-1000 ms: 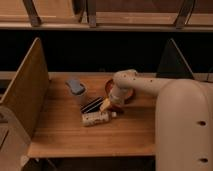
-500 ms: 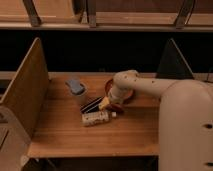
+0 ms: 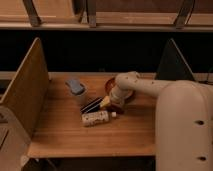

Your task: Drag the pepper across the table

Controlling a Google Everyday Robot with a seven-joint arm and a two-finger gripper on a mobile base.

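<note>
The table (image 3: pixel 60 135) is a light wooden top with upright panels at its left and right edges. My white arm reaches in from the right, and the gripper (image 3: pixel 106 102) is low over the middle of the table. A small dark red lump, the pepper (image 3: pixel 117 107), lies just right of the gripper, partly hidden under the wrist. The gripper is right beside it; I cannot tell whether they touch.
An orange-red bowl (image 3: pixel 111 86) sits behind the wrist. A black-and-white striped oblong (image 3: pixel 91 105) lies just left of the gripper. A whitish bottle-like object (image 3: pixel 95 118) lies in front of it. A grey-blue cup (image 3: pixel 76 88) stands at the back left.
</note>
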